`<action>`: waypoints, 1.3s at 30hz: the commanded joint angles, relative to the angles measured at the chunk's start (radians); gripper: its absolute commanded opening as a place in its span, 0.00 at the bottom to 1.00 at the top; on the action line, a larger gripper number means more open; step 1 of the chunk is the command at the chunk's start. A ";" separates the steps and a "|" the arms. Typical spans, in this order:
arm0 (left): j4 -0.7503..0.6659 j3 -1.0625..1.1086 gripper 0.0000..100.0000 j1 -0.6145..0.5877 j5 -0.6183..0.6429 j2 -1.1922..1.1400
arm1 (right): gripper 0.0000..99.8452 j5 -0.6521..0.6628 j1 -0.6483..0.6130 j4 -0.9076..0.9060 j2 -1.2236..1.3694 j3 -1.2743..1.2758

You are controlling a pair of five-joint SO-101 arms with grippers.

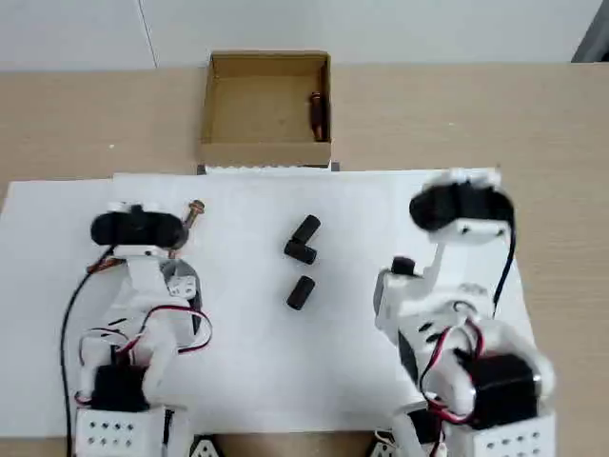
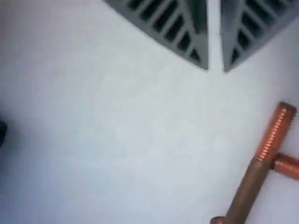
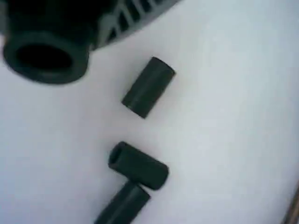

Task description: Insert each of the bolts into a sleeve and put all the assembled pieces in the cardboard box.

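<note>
Three black sleeves [image 1: 301, 291] lie loose on the white paper between the arms, also seen in the right wrist view [image 3: 148, 87]. My right gripper [image 3: 65, 32] is shut on another black sleeve [image 3: 44, 57], held above the paper with its open end toward the camera. Two copper bolts [image 2: 261, 172] lie crossed on the paper close to my left gripper [image 2: 215, 67], whose grey fingertips stand together with nothing between them. In the high view a bolt [image 1: 193, 214] lies just right of the left arm's wrist [image 1: 138, 229]. One assembled piece [image 1: 316, 112] rests against the cardboard box's right wall.
The cardboard box [image 1: 217, 105] stands open at the far edge of the paper, centred between the arms. The white paper [image 1: 247, 362] covers the wooden table [image 1: 552, 124]. Red and black cables hang along both arms.
</note>
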State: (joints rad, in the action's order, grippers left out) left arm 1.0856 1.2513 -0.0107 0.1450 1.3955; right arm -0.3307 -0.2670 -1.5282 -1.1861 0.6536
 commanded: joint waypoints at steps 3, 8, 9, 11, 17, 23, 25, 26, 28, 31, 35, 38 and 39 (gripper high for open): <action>0.120 -0.306 0.00 -0.006 0.002 -0.187 | 0.00 0.009 0.008 0.122 -0.203 0.241; 0.169 -0.483 0.00 -0.006 0.002 -0.402 | 0.00 0.009 0.008 0.150 -0.377 0.364; 0.173 -0.512 0.00 -0.006 0.002 -0.442 | 0.00 0.011 0.007 0.150 -0.407 0.373; 0.176 -0.558 0.00 -0.006 -0.003 -0.512 | 0.00 0.051 0.007 0.150 -0.456 0.393; 0.173 -0.656 0.00 -0.005 -0.006 -0.713 | 0.00 0.126 0.008 0.147 -0.575 0.437; 0.178 -0.774 0.00 -0.006 -0.112 -0.941 | 0.00 0.144 0.007 0.143 -0.607 0.451; 0.181 -0.822 0.00 -0.006 -0.126 -1.008 | 0.00 0.144 0.007 0.143 -0.608 0.451; 0.195 -0.851 0.00 -0.006 -0.135 -1.040 | 0.00 0.144 0.007 0.142 -0.608 0.451; 0.230 -0.917 0.00 -0.006 -0.173 -1.105 | 0.00 0.144 0.007 0.142 -0.608 0.451; 0.295 -1.021 0.01 -0.008 -0.245 -1.214 | 0.00 0.144 0.005 0.140 -0.608 0.451; 0.414 -1.178 0.05 -0.008 -0.273 -1.375 | 0.00 0.141 0.004 0.140 -0.608 0.453; 0.497 -1.313 0.06 -0.008 -0.275 -1.491 | 0.00 0.140 0.004 0.140 -0.608 0.453; 0.520 -1.356 0.06 -0.008 -0.276 -1.528 | 0.00 0.140 0.004 0.140 -0.608 0.453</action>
State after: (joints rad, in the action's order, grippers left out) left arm 1.5397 0.0376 -0.0107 -0.1189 -0.0606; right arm -0.1941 -0.2639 -1.4039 -1.7967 1.1109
